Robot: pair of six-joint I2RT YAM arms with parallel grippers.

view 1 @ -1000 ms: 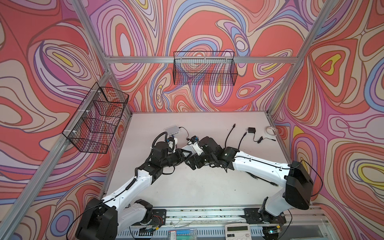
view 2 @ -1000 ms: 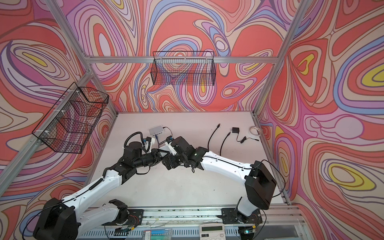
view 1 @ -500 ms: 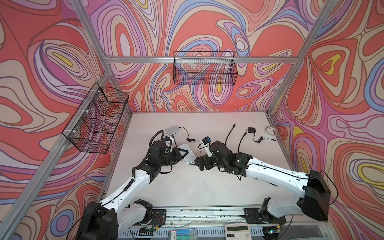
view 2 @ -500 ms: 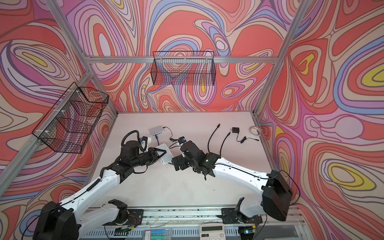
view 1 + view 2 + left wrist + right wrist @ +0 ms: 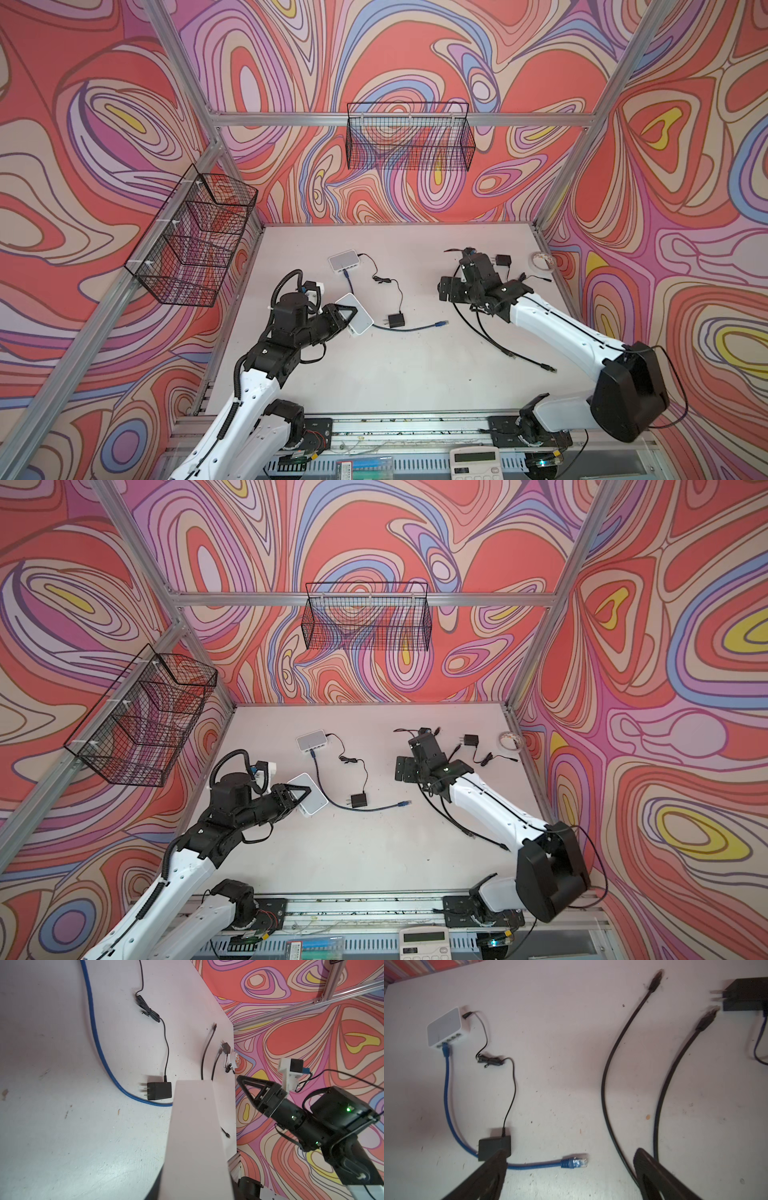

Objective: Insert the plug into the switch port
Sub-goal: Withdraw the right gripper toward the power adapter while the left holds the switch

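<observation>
The left gripper (image 5: 351, 319) is clamping a white network switch (image 5: 360, 320) by one edge, tilted. The right gripper (image 5: 448, 289) is hanging spread wide, gripping nothing. The blue cable (image 5: 409, 329) is trailing over the table (image 5: 415, 374). Its free plug (image 5: 444, 323) is lying close under the right gripper, untouched. A black power adapter (image 5: 395, 320) is sitting between plug and left gripper. The cable's far end is sitting in a second switch (image 5: 344, 261) beyond the left gripper.

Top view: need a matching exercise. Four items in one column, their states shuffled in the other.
Items:
1. near switch
2. far switch
3. free blue plug
4. right gripper

States:
A. open, nothing between its jaws
B. clamped in the shut left gripper
C. lying loose on the table
D. blue cable plugged into one port

Pairs: 1-B, 2-D, 3-C, 4-A
</observation>
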